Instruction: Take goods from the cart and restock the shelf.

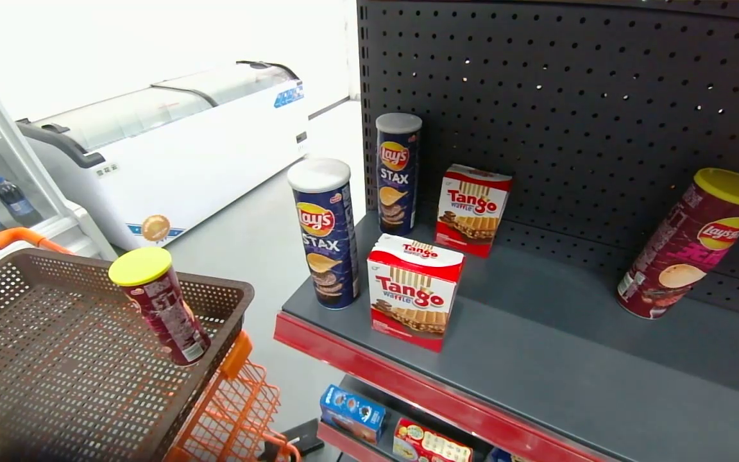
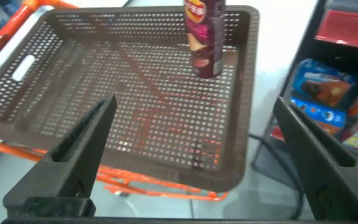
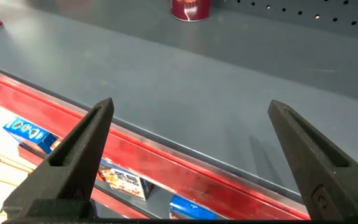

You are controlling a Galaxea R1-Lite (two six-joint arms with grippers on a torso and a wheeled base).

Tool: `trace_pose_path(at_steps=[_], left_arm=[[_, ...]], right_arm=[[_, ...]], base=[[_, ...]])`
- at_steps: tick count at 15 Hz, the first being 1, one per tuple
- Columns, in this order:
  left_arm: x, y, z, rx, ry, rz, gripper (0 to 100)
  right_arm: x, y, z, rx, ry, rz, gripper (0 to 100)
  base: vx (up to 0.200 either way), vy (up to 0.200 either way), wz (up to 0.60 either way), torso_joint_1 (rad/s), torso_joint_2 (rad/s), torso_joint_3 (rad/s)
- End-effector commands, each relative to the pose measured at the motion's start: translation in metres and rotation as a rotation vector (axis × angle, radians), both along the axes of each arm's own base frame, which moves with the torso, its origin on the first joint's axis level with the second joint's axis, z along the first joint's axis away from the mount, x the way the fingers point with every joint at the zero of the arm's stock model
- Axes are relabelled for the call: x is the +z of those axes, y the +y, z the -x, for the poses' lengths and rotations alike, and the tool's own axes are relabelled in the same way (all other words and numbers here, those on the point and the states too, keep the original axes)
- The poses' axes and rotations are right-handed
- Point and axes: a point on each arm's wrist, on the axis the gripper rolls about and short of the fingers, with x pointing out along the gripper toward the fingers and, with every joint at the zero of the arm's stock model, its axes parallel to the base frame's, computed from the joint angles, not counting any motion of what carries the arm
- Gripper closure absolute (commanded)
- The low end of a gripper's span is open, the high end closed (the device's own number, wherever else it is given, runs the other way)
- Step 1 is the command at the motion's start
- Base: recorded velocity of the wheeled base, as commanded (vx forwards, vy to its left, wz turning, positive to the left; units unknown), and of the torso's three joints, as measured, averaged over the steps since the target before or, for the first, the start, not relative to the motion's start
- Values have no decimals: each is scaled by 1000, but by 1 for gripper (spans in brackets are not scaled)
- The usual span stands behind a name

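Standing on its base in the brown basket [image 1: 55, 359] of the cart, near the rim on the shelf [image 1: 568, 359] side, the maroon chips can [image 1: 163, 311] had its long axis upright and its yellow lid on top (from the head view it looked slightly leaned). The left gripper [image 2: 194, 102] hung wide open above the basket. The right gripper [image 3: 191, 104] gaped equally wide over the shelf's front edge.

A maroon chip can [image 1: 161, 305] with a yellow lid stands upright in the cart's brown basket [image 1: 42, 359], near its far right corner. On the grey shelf [image 1: 536, 366] stand two dark blue cans [image 1: 324, 234], two red-white wafer boxes [image 1: 414, 292] and, far right, a second maroon can [image 1: 690, 247].
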Motion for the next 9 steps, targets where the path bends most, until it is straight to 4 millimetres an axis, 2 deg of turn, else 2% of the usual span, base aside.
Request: trace_pose_path(at_steps=[1, 4, 7, 8, 9], left_arm=[[6, 5, -42, 66, 131, -2, 0], [-5, 7, -72, 83, 240, 58, 0], [-21, 10, -114, 69, 194, 67, 0], [-31, 11, -126, 54, 185, 74, 0], [-37, 13, -130, 51, 183, 79, 0]], right_arm=[[0, 0, 0, 1, 1, 1, 0], [0, 0, 0, 1, 1, 1, 0], [0, 0, 0, 1, 1, 1, 0], [0, 0, 0, 1, 1, 1, 0], [0, 0, 0, 1, 1, 1, 0]], base=[[0, 0, 0, 0, 0, 0], [0, 0, 0, 0, 0, 0], [0, 0, 0, 0, 0, 0], [0, 0, 0, 0, 0, 0], [0, 0, 0, 0, 0, 0]])
